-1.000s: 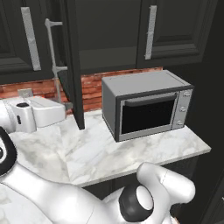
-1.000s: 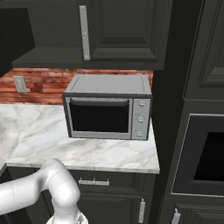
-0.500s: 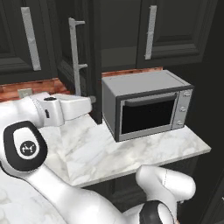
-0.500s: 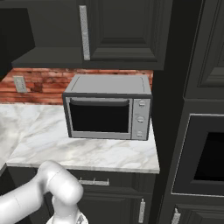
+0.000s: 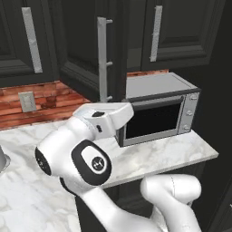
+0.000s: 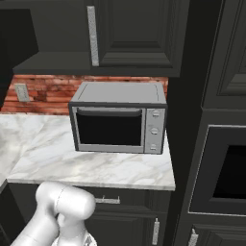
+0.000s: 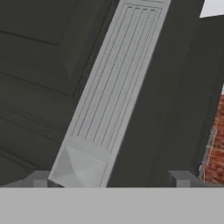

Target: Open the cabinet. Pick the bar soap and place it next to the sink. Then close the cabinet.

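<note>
Compared with the frame half a second earlier, the left base view had shifted: the cabinet point(image 5: 90, 50) door, swung open, and its silver bar handle point(image 5: 103, 59) stood nearer the middle of the picture, in front of the microwave point(image 5: 158, 111), and the white arm covered less of the marble counter point(image 5: 181, 152). The right base view was almost unchanged, with the microwave point(image 6: 120, 117) on the counter point(image 6: 96, 166) below a closed upper door.

The hand view alone showed the tool point(image 7: 111, 180): its two dark tips stood wide apart, one on each side of the ridged handle point(image 7: 118, 78), which ran slantwise between them; no contact could be made out and nothing was held. Both base views showed the wall socket point(image 5: 27, 101) on the brick. The right base view alone showed the built-in oven point(image 6: 226, 173).
</note>
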Available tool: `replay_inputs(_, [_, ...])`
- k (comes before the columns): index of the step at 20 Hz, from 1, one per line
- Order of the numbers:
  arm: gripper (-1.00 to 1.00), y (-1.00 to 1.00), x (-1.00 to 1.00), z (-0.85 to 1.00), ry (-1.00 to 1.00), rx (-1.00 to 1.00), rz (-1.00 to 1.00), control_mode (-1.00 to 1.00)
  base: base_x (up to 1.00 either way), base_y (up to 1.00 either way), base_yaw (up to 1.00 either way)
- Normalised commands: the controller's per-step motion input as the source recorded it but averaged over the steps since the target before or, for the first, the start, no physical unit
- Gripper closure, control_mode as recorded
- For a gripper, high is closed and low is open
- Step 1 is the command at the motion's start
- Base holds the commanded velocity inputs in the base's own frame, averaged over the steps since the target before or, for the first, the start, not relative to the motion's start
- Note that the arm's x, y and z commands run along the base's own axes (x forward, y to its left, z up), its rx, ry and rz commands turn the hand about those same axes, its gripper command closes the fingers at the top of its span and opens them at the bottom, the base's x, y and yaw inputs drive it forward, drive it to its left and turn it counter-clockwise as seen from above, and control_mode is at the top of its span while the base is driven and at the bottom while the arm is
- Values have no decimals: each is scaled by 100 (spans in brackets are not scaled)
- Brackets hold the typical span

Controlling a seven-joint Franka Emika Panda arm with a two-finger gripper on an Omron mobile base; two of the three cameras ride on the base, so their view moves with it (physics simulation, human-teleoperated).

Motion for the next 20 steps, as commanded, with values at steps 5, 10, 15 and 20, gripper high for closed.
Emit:
replay_inputs(5, [-100,-53,87,35,-4,-1,5,-100,0,0,0])
replay_inputs(10, [-100,-31,87,50,-1,0,0,-100,0,0,0])
replay_inputs(15, [-100,-20,67,39,0,0,-4,-100,0,0,0])
replay_inputs(20, [-100,-7,67,15,0,0,-3,-100,0,0,0])
